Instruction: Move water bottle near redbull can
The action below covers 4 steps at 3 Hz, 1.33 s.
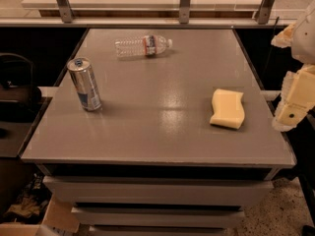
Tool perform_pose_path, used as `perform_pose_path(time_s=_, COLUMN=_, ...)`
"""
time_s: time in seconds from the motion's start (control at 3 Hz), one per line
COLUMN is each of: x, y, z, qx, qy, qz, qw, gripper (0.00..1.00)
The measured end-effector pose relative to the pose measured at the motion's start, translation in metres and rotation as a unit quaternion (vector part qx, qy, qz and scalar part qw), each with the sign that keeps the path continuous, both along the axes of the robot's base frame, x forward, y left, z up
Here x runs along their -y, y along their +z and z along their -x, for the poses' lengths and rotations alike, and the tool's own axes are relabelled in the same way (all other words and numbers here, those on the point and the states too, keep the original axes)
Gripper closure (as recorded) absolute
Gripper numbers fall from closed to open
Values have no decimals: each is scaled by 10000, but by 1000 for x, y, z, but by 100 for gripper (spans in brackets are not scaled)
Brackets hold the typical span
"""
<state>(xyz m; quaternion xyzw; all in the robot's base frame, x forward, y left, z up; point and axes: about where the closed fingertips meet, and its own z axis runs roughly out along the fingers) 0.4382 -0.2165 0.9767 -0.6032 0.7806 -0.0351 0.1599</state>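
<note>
The water bottle (142, 46), clear ribbed plastic, is lying by the worktop's (162, 127) far edge; the tool (294, 104) is hanging cropped past the right edge, grip impossible to tell.

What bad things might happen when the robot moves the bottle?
The water bottle lies on its side, so a nudge from the gripper might roll it away. The redbull can stands tall and slim; a bump might tip it. The gripper is off the right edge of the table, beyond the sponge, which it might brush.
</note>
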Motion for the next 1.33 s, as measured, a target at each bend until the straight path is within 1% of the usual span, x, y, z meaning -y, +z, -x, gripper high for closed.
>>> perform_pose_path(time_s=0.33, x=0, y=0, z=0, qx=1, qy=0, qz=0, qw=10000, gripper=0)
perform_pose_path(time_s=0.67, x=-10, y=5, z=-9, qx=43, qy=124, qz=2, qw=9999, gripper=0)
perform_pose_path(time_s=1.0, x=-31, y=6, z=-36, qx=44, qy=508, qz=54, qw=9987, gripper=0)
perform_pose_path(time_s=1.33, x=-58, y=7, z=-75, qx=108, qy=991, qz=169, qw=9949, gripper=0)
